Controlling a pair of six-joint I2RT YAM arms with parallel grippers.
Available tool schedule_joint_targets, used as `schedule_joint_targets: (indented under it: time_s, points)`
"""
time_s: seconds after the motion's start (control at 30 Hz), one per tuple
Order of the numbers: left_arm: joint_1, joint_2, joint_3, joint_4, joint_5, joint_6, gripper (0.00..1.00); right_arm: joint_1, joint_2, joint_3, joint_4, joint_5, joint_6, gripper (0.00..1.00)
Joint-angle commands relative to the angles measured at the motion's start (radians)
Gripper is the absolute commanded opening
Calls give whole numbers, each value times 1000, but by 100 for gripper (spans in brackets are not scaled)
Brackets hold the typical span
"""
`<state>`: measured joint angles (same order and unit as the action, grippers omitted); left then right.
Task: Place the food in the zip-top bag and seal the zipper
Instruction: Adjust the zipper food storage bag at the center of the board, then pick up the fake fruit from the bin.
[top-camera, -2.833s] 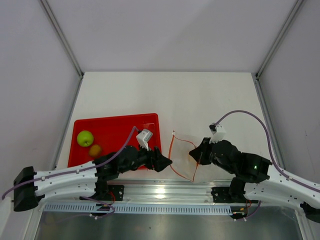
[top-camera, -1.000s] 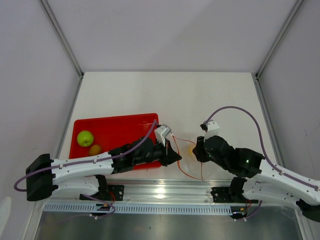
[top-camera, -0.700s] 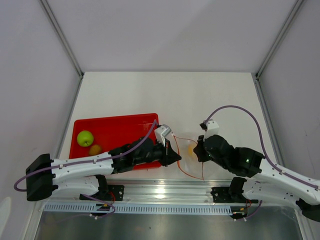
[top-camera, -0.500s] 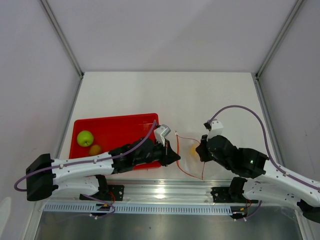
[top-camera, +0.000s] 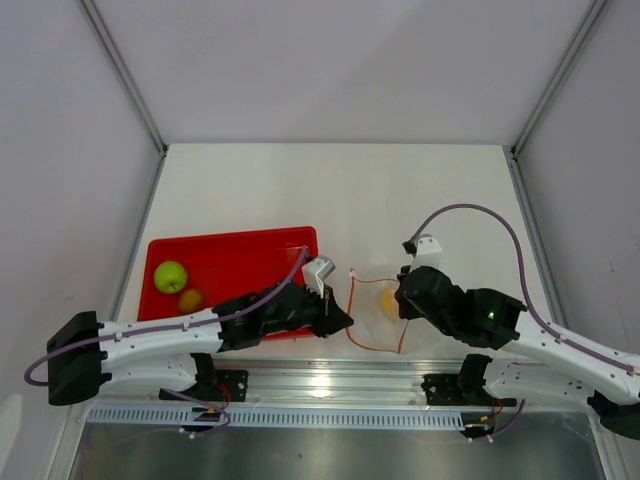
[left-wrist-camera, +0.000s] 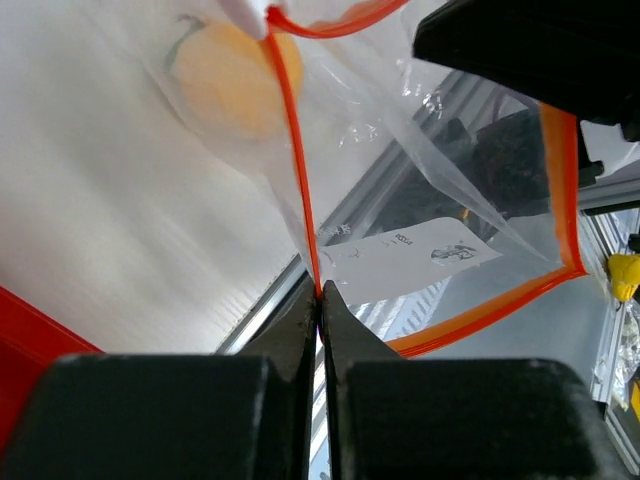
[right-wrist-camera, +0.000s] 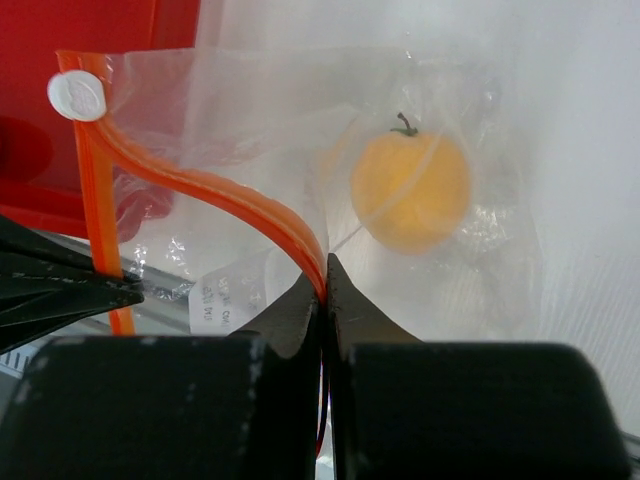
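Currently, your left claw (left-wrist-camera: 319, 292) and right claw (right-wrist-camera: 324, 268) are both clamped tight on the zipper (right-wrist-camera: 215, 195). Bag (right-wrist-camera: 250, 110) holds one orange fruit (right-wrist-camera: 410, 192); apple (top-camera: 170, 275) sits in tray (top-camera: 240, 258).

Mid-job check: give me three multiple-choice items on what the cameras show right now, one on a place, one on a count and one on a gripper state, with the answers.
1. Where is the green apple?
A. on the white table
B. in the red tray
C. held by an arm

2. How many fruits show inside the zip-top bag?
A. one
B. two
C. none

3. The left gripper is:
A. open over the tray
B. shut on the zipper
C. shut on the apple

Answers:
1 B: the top view shows the apple in the tray beside the small brown fruit.
2 A: only the yellow-orange fruit shows through the plastic.
3 B: in the left wrist view the jaws meet on the red-orange strip.
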<state>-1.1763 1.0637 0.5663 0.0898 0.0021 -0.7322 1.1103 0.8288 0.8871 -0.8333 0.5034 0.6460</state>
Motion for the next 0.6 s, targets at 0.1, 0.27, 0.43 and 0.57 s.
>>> schedule_joint_targets:
  time_s: [0.1, 0.27, 0.43, 0.57]
  points:
    - [-3, -77, 0, -60, -79, 17, 28, 6, 20, 41, 34, 1, 0, 0]
    - [13, -136, 35, -172, -152, 36, 78, 6, 18, 49, -1, 20, 15, 0]
    - [55, -237, 73, -347, -340, -27, 99, 8, -6, 24, -4, 23, 40, 0]
    - [118, -292, 99, -610, -456, -131, 100, 5, -13, 10, 5, 21, 35, 0]
